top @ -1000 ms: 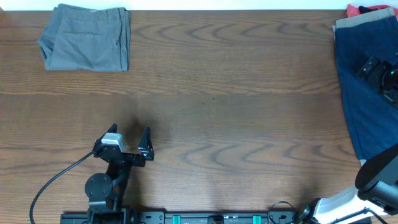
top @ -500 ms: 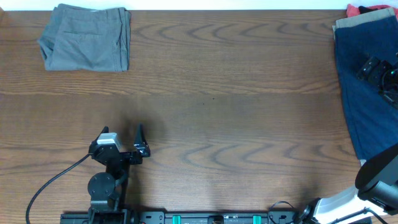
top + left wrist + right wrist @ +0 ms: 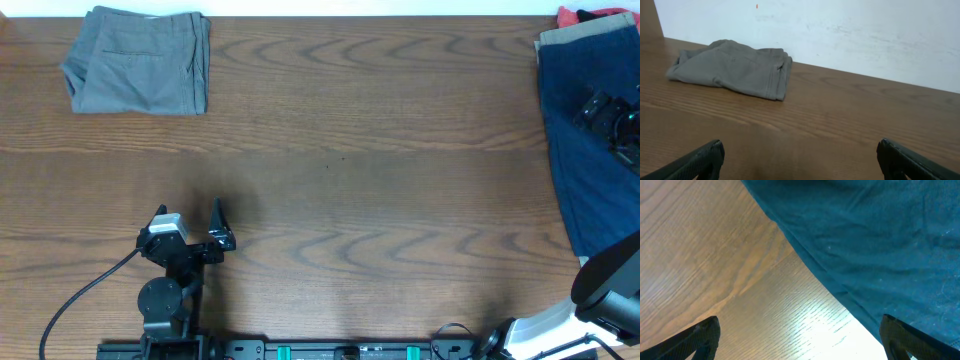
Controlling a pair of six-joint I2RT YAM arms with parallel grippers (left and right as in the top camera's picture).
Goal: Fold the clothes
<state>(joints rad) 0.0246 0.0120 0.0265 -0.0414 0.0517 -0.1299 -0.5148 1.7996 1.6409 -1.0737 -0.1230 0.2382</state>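
Along the right edge of the wood table [image 3: 380,200] lie navy shorts [image 3: 590,190], with a tan garment [image 3: 575,36] and a red garment [image 3: 578,14] beyond them. Folded grey-olive shorts [image 3: 140,72] rest at the far left corner. Above the navy cloth hangs the right tool [image 3: 605,115], fingers spread; the left tool [image 3: 189,218], equally wide open, is near the front edge.

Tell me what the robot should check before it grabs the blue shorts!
1. Grey shorts folded, out of the way at the far left: ok.
2. Left gripper open and empty: ok.
3. Right gripper open above the edge of the navy shorts: ok.
4. Navy shorts lying flat: cannot tell, they run past the picture's edge.
5. Tan garment separate from the navy shorts: cannot tell, they touch.
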